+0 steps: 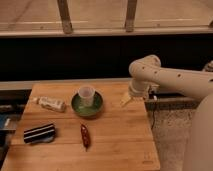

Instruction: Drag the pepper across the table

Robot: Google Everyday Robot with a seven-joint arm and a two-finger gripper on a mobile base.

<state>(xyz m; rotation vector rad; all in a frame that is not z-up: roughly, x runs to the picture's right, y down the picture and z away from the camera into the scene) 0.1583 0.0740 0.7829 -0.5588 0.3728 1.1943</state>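
Background: a dark wall band runs behind the work surface, with a pale ledge and two upright metal posts above it. Speckled grey floor shows at right.

Surface: the table (120,137), a light-brown butcher-block top of glued planks with visible grain, rectangular, fills the lower left and centre.

Arm: white, enters from the right edge, elbow raised over the table's far right corner. The gripper (126,101) hangs below the wrist, pointing down and left, over the far right part of the table, just right of the green bowl (75,106). Open or closed: cannot tell. It holds nothing visible and is well apart from the pepper.

Other items: the green bowl sits centre-far, with a pale translucent cup (86,95) standing upright in it. Black-and-white striped block (39,133) lies near left. A light-coloured bottle (50,104) lies on its side at far left.

Pepper (85,136): small, slim, dark red, glossy, tapered at both ends. Lies flat on the table, long axis roughly front to back, nearer than the bowl, right of the striped block, touching neither.
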